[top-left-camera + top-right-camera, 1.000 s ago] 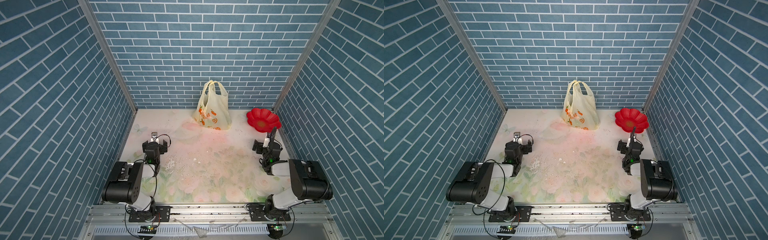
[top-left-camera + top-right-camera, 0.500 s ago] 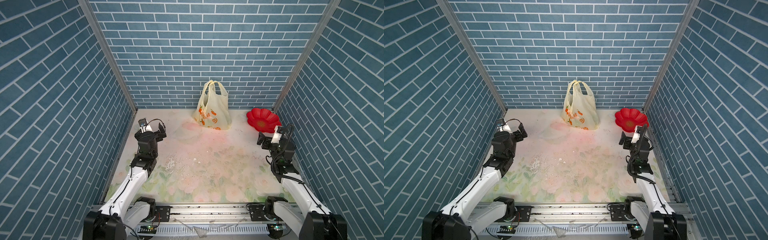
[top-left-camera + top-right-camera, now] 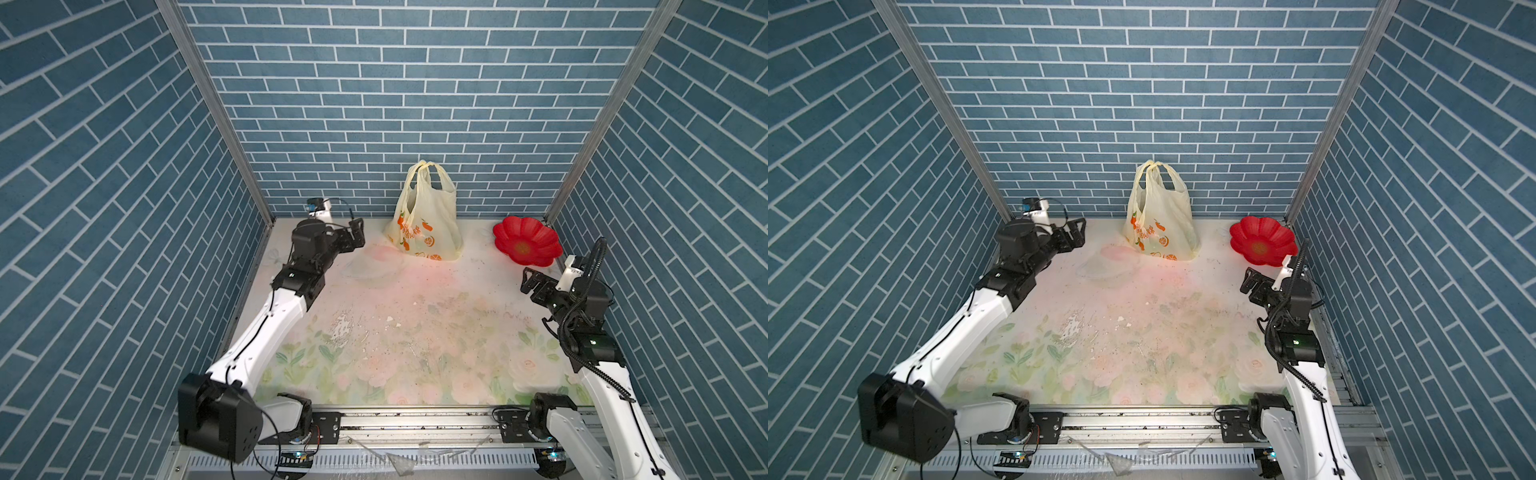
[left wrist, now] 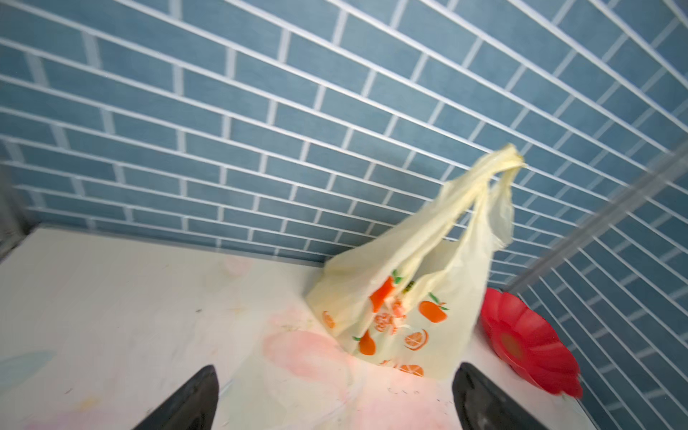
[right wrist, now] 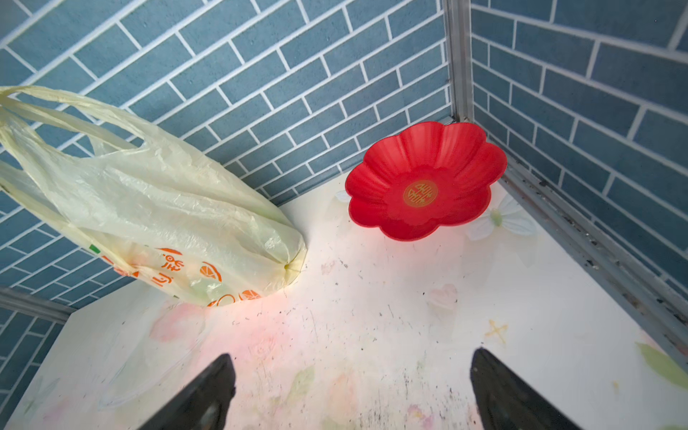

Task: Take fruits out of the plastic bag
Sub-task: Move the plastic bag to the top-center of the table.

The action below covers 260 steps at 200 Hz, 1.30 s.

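Standing upright against the back wall, the plastic bag [image 3: 424, 226] sits at the far middle of the table [image 3: 415, 332] in both top views, with the red plate [image 3: 525, 243] near it in the far right corner. Only the top views show the arms. The left gripper [image 3: 358, 235] hovers near the bag's left flank and the right gripper [image 3: 528, 286] hangs near the plate, both spread wide and holding nothing. The right wrist view best shows a gold emblem at the plate's centre and the bag's thin, crinkled, translucent cream film. The left wrist view is blurred. Two loop handles meet at a peak, and orange fruit prints and red lettering mark the bag's lower front. The plate is glossy, ribbed and flower-shaped. The tabletop is a faded floral print, scuffed and speckled.
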Motion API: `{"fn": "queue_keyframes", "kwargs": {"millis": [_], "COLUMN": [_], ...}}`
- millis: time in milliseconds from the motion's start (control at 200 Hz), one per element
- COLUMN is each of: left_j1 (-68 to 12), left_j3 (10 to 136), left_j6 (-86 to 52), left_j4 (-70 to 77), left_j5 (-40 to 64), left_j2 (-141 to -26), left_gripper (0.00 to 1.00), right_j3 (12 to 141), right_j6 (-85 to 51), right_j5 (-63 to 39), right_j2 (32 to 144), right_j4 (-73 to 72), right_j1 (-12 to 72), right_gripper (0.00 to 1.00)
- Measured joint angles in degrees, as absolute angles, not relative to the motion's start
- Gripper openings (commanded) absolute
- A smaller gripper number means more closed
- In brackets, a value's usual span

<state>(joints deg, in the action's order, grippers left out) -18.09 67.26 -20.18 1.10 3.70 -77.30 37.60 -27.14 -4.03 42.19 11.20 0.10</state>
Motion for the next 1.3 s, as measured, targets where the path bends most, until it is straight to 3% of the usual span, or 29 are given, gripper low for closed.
{"fn": "queue_keyframes", "kwargs": {"millis": [200, 340, 515, 860, 965, 1125, 1300], "left_j1": [-25.3, -26.0, -26.0, -25.6, -25.4, -25.2, -24.9], "left_j3": [84.1, 95.6, 108.6, 128.6, 134.5, 136.0, 136.2], "left_j6": [-11.1, -7.0, -4.1, -3.5, -3.7, -4.5, -5.9], "left_j4": [-4.9, -9.1, -14.3, -22.9, -24.6, -26.0, -25.9], "left_j5": [5.7, 7.2, 7.0, 5.9, 5.6, 5.6, 5.5], "left_j2": [-92.1, -101.7, -112.4, -126.3, -130.1, -131.5, -131.6], "left_gripper": [0.99, 0.99, 0.92, 0.63, 0.6, 0.55, 0.38], "right_j3": [36.4, 34.2, 32.5, 32.2, 32.2, 32.2, 32.2], "right_j6": [-27.7, -28.3, -28.3, -28.3, -28.4, -28.6, -28.8], "right_j5": [-7.2, -8.2, -9.3, -10.7, -11.0, -11.2, -11.4], "right_j2": [40.3, 38.1, 37.6, 38.5, 39.6, 40.1, 40.2], "right_j4": [13.8, 14.9, 15.9, 15.8, 15.8, 15.8, 15.8], "right_j1": [0.1, 0.1, 0.1, 0.1, 0.1, 0.1, 0.1], "right_gripper": [0.98, 0.98, 0.98, 0.97, 0.97, 0.97, 0.96]}}
